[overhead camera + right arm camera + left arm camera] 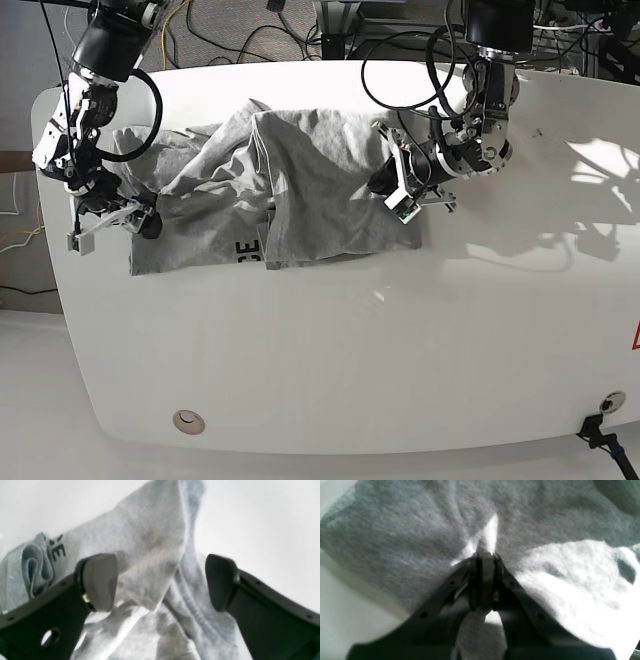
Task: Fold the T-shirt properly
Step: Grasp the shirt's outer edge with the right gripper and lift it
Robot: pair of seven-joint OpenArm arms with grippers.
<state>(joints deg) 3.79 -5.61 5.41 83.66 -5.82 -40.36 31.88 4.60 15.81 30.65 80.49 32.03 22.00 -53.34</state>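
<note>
One black "E" legible on the crumpled T-shirt

One grey T-shirt, one white table, two robot arms, two grippers: the left gripper; the right gripper, two round fittings in the tabletop

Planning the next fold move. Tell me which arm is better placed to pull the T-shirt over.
Left. The left gripper is already shut on a pinch of the T-shirt at its edge. The right gripper stands open over the cloth, holding nothing, so it would probably need to grasp first.
</note>
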